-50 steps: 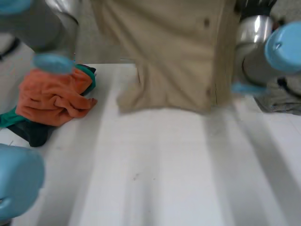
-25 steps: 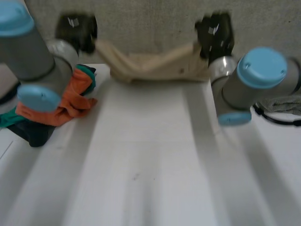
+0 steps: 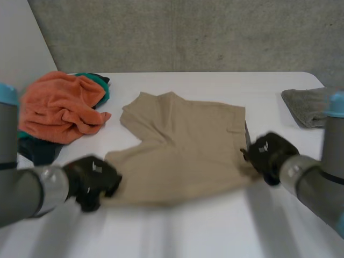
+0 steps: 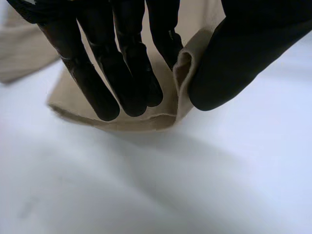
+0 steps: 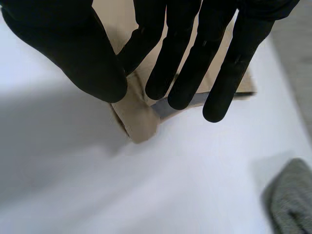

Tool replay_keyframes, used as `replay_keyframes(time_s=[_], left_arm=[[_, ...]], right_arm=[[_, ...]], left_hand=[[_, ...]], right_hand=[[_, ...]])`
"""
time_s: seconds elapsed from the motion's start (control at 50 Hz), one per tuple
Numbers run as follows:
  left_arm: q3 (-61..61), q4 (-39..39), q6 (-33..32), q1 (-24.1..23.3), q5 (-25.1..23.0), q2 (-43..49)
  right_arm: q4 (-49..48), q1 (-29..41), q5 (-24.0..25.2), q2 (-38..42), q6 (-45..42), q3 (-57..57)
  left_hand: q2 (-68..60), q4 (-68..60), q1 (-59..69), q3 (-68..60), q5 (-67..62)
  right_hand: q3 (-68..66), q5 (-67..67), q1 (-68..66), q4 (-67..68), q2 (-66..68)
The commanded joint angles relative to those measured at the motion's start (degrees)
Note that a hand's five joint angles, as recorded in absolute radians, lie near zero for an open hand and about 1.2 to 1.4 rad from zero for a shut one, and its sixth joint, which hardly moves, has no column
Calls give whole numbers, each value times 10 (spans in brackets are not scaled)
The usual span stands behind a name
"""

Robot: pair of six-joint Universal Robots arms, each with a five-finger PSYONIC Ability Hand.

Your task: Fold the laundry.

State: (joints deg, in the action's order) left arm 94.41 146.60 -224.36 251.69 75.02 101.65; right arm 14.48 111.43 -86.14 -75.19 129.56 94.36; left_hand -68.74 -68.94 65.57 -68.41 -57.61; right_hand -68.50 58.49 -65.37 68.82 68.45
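The left hand (image 3: 91,181) and right hand (image 3: 267,152) each pinch a near corner of the beige shirt (image 3: 183,145) still being laid down on the table (image 3: 215,231), its near edge in the air; a neat fold likely needs both corners carried level toward its far edge, short of the orange towel (image 3: 56,110).

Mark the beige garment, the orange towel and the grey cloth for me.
beige garment (image 3: 188,145), head view, its flat middle.
orange towel (image 3: 59,107), head view, middle of the crumpled heap.
grey cloth (image 3: 306,105), head view, its middle.
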Motion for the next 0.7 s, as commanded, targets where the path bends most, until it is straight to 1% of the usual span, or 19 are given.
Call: replay_keyframes(time_s=[0.02,0.06,0.1,0.14,0.16,0.2,0.24,0.3,0.32,0.36,0.38,0.44,0.46,0.48,0.5,0.56,0.6,0.62,0.7], left_arm=[[53,-120,-88,-13,-62,-88],[44,-102,-86,-11,-68,-88],[18,-60,-80,-5,-61,-64],[-6,-25,-72,-4,-50,-45],[-38,4,-62,-5,-37,-24],[-73,31,-46,-7,-19,1],[-133,68,-16,-13,-1,43],[-200,100,13,-21,14,88],[-248,119,29,-25,25,120],[-296,135,43,-29,32,155],[-347,148,54,-32,39,193],[-428,159,66,-37,51,252],[-483,158,71,-38,62,291],[-512,156,74,-40,69,312],[-540,154,77,-42,74,333],[-676,128,81,-52,106,433],[-728,119,80,-55,115,470],[-777,112,81,-58,124,502],[-880,105,82,-65,142,570]], right_arm=[[88,-37,90,-88,-155,92],[76,-39,92,-80,-147,92],[50,-42,85,-61,-119,77],[30,-42,79,-44,-96,60],[7,-39,71,-23,-71,41],[-17,-39,62,-2,-49,17],[-53,-31,40,28,-12,-21],[-85,-22,15,63,24,-61],[-106,-15,-5,87,47,-89],[-122,-10,-18,109,67,-116],[-138,-3,-31,132,81,-143],[-165,4,-49,167,103,-185],[-182,11,-60,192,112,-214],[-194,12,-66,205,115,-229],[-203,15,-70,217,116,-240],[-248,26,-92,273,117,-300],[-266,29,-96,296,115,-320],[-283,33,-97,318,113,-340],[-328,41,-104,370,108,-380]], left_hand=[[-113,-111,144,-116,-124],[-113,-111,144,-116,-124],[-113,-111,144,-116,-124],[-113,-111,144,-116,-124],[-113,-111,144,-116,-124],[-113,-111,144,-116,-124],[-113,-111,144,-116,-124],[-113,-111,144,-116,-124],[-113,-111,144,-116,-124],[-113,-111,144,-116,-124],[-113,-111,144,-116,-124],[-113,-111,144,-116,-124],[-113,-111,144,-116,-124],[-113,-111,144,-116,-124],[-113,-111,144,-116,-124],[-113,-111,144,-116,-124],[-113,-111,144,-116,-124],[-113,-111,144,-116,-124],[-113,-111,144,-116,-124]], right_hand=[[-115,115,-146,112,116],[-115,115,-146,112,116],[-115,115,-146,112,116],[-115,115,-146,112,116],[-115,115,-146,112,116],[-115,115,-146,112,116],[-115,115,-146,112,116],[-115,115,-146,112,116],[-115,115,-146,112,116],[-115,115,-146,112,116],[-115,115,-146,112,116],[-115,115,-146,112,116],[-115,115,-146,112,116],[-115,115,-146,112,116],[-115,115,-146,112,116],[-115,115,-146,112,116],[-115,115,-146,112,116],[-115,115,-146,112,116],[-115,115,-146,112,116]])
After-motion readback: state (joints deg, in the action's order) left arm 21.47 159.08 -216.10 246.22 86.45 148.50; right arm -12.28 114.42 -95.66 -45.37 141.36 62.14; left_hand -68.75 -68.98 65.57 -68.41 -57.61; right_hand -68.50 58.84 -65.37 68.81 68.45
